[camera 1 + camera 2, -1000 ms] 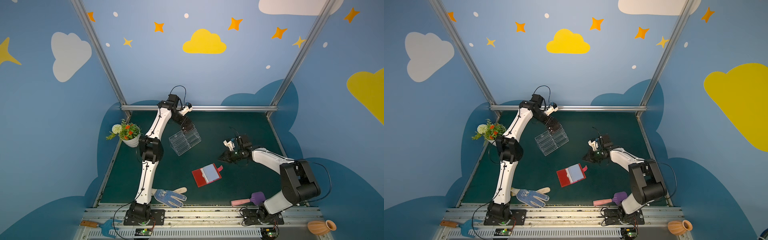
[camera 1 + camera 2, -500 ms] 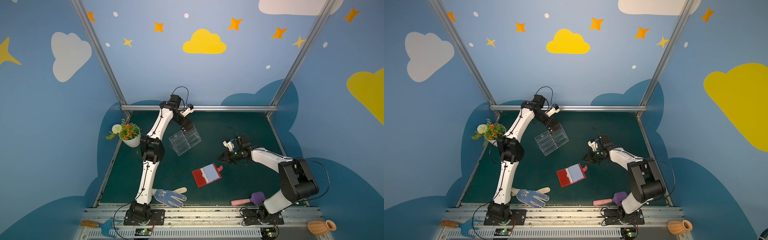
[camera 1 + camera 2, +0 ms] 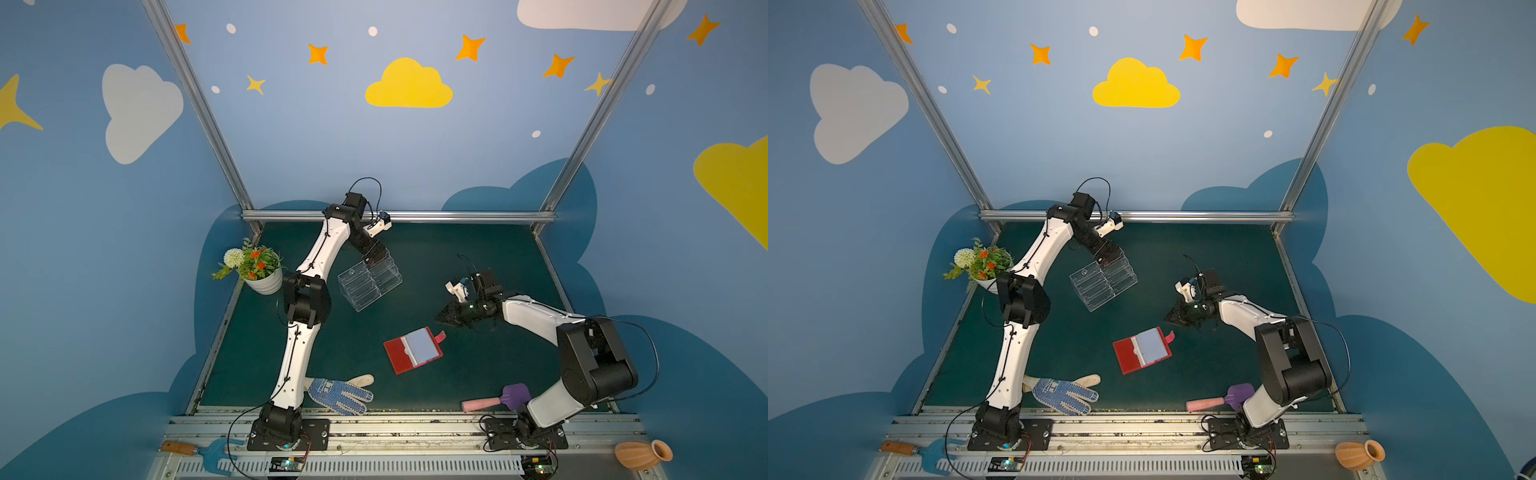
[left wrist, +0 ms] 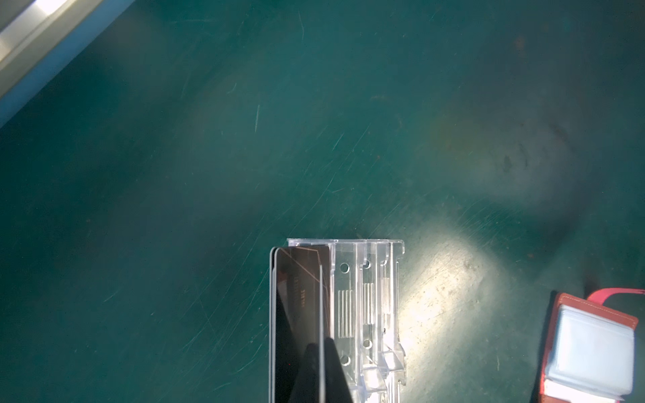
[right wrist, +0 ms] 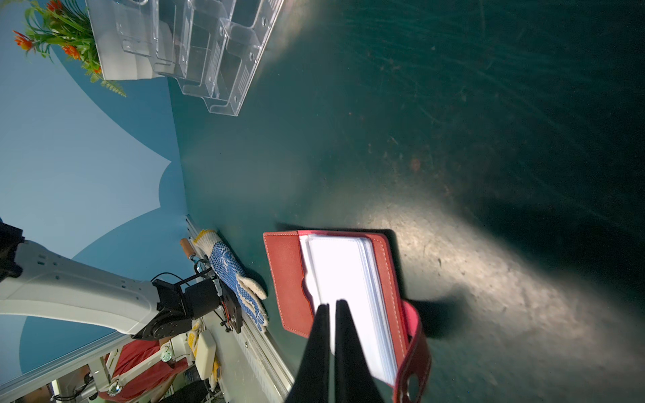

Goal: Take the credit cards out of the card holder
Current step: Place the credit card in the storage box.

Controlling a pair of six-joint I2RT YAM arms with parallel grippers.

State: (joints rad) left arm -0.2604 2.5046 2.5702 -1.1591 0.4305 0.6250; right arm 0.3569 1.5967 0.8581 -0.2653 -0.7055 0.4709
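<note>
The card holder (image 3: pixel 413 351) lies open and flat on the green surface (image 3: pixel 478 257). Its red cover is down, its pale sleeves (image 5: pixel 342 279) face up, and its strap (image 3: pixel 440 335) sticks out toward the right tool (image 3: pixel 439 319). That tool points its fingertips at the strap side of the holder, just beside it and apart from it in both top views. In its wrist view the two black fingers (image 5: pixel 319 335) are pressed together with only a sliver between them, and they have hold of nothing.

Well away from the right tool, beyond the holder, the left tool (image 4: pixel 323 344) reaches down into the back row of a clear stand (image 3: pixel 370 282). Its fingers are closed too, and a thin card (image 4: pixel 321 300) runs straight out from between them, seen edge-on. Right beside that edge a dark card (image 4: pixel 296 314) with tiny light marks stands in the end slot of the stand. Whether the two cards touch I cannot tell. From the left tool, the holder sits past the stand's other slots, well apart.

To the left of the left tool, by its arm's elbow, stands a white pot of flowers (image 3: pixel 259 270). Nearer the arm bases, a blue-dotted glove (image 3: pixel 338 395) lies beside the left arm. A purple scoop (image 3: pixel 496 400) with a pink handle lies beside the right arm.
</note>
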